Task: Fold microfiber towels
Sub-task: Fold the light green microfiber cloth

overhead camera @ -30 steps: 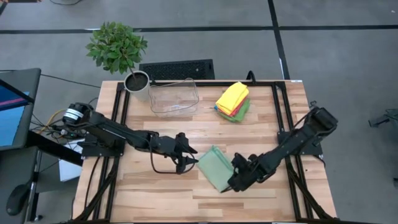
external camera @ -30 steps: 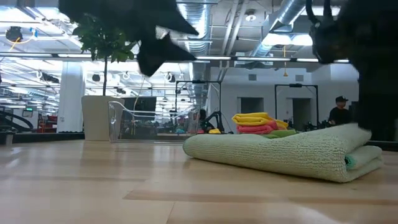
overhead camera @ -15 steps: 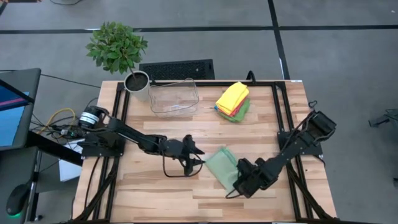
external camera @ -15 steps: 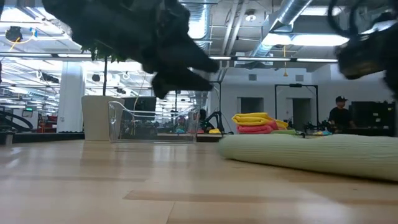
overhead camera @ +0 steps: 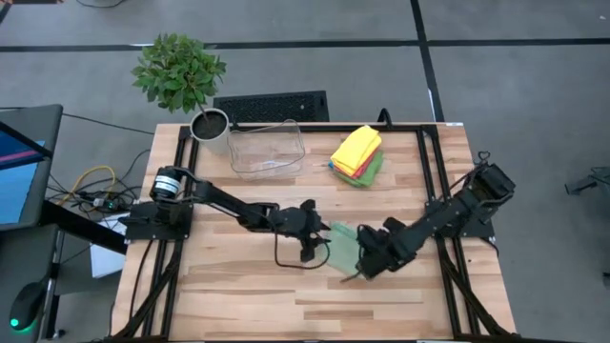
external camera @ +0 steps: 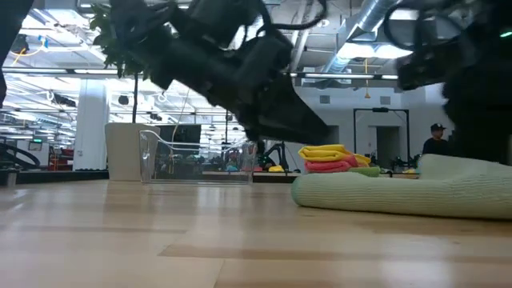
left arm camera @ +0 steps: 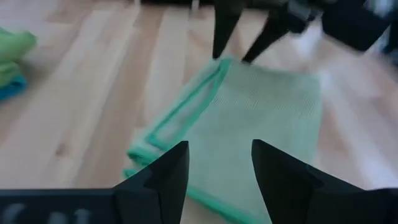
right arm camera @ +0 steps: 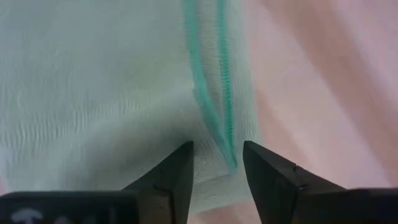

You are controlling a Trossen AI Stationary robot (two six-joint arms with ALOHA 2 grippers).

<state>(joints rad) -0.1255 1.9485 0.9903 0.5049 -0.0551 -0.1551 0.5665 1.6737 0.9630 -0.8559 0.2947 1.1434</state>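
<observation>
A folded pale sage green towel (overhead camera: pixel 343 250) lies flat on the wooden table (overhead camera: pixel 238 286) near its middle. It also shows in the low view (external camera: pixel 384 196) and in the left wrist view (left arm camera: pixel 261 118). My left gripper (overhead camera: pixel 319 238) is open at the towel's left edge, pointing at it (left arm camera: pixel 217 152). My right gripper (overhead camera: pixel 360 259) is open over the towel's right part, its fingers either side of the darker green hemmed edge (right arm camera: pixel 208 99). A stack of folded yellow, pink and green towels (overhead camera: pixel 357 152) sits near the far edge, just right of the middle. My right gripper points down at the towel with one finger (right arm camera: pixel 177 171) on each side of the hemmed edge near a corner. I cannot tell whether the fingers touch the cloth. My left gripper touches nothing.
A clear plastic bin (overhead camera: pixel 267 148) stands at the far edge, left of the towel stack. A potted plant (overhead camera: pixel 210 124) stands at the far left corner. Bare wood lies near the front edge and at the left. A person (external camera: pixel 438 144) shows far off in the room.
My left gripper has gone toward the table's right edge, up to the sage towel's left side. My right gripper has gone from the towel's near corner toward the far edge, over the towel. The towel has slid a little toward the right and shows narrower from above.
</observation>
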